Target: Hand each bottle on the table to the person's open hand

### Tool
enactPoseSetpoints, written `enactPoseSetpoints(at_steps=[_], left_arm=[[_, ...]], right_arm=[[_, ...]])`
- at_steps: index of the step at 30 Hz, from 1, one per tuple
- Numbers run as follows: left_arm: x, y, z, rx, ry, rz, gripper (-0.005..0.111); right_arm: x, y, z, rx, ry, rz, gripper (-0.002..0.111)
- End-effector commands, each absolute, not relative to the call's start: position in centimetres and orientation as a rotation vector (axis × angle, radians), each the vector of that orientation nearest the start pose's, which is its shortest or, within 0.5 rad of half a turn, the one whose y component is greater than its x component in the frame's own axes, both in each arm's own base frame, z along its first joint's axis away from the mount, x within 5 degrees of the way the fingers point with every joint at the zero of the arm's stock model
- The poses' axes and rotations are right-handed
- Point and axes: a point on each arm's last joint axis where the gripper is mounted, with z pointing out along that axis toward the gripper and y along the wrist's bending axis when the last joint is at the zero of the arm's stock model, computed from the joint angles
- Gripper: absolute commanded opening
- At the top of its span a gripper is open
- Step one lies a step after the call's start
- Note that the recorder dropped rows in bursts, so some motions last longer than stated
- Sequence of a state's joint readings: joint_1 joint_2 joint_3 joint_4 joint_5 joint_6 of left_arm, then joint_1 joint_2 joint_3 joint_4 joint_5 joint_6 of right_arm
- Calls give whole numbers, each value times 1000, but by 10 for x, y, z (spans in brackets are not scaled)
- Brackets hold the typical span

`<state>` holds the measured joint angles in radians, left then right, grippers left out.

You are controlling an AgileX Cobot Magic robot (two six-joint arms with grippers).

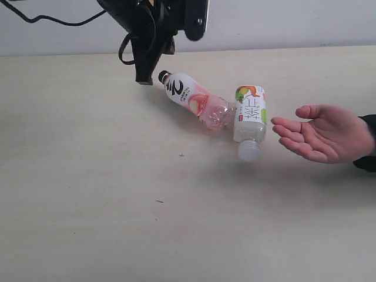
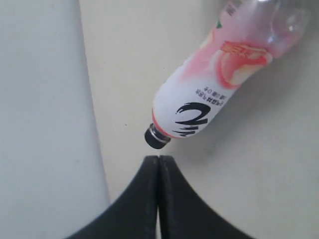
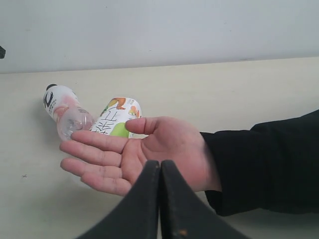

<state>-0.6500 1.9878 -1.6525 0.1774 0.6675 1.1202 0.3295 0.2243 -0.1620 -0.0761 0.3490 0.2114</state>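
wall [image 1: 294,20]: plain white, at back | sleeve [image 3: 264,164]: black, covers person's forearm, right side

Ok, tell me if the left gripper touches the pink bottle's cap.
Apart: the left wrist view shows a sliver of table between left gripper and black cap.

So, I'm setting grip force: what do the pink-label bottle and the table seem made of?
Pink-label bottle: likely thin clear plastic, glossy; its bare end is see-through with bright highlights. Table: matte pale wood-grain surface, perhaps laminate; faint streaks, no glare.
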Motion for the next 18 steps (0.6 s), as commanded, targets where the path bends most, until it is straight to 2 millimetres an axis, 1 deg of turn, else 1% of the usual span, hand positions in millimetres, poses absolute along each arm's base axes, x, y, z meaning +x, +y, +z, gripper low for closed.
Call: enactPoseSetpoints(at_steps=[1, 4, 6, 7, 10, 12, 14, 18], left_arm=[[369, -273, 238, 2255, 1213, 454, 0], [366, -278, 225, 2333, 1149, 366, 0], [361, -282, 222, 2394, 1097, 267, 0], [359, -284, 222, 2421, 1086, 214, 0], [359, -292, 233, 2416, 1076, 95, 0], [363, -295, 240, 2417, 1065, 94, 0], [367, -298, 242, 2427, 1059, 88, 0], [379, -304, 240, 2444, 1061, 73, 0]], right_arm=[[67, 20, 222, -160, 1886, 294, 0], [67, 20, 222, -160, 1886, 294, 0], [67, 20, 222, -160, 1886, 294, 0], [67, 20, 222, -160, 1886, 294, 0], [67, 20, 222, -160, 1886, 294, 0], [67, 20, 222, -160, 1886, 294, 0], [67, 20, 222, -160, 1886, 294, 0], [67, 20, 222, -160, 1886, 294, 0]])
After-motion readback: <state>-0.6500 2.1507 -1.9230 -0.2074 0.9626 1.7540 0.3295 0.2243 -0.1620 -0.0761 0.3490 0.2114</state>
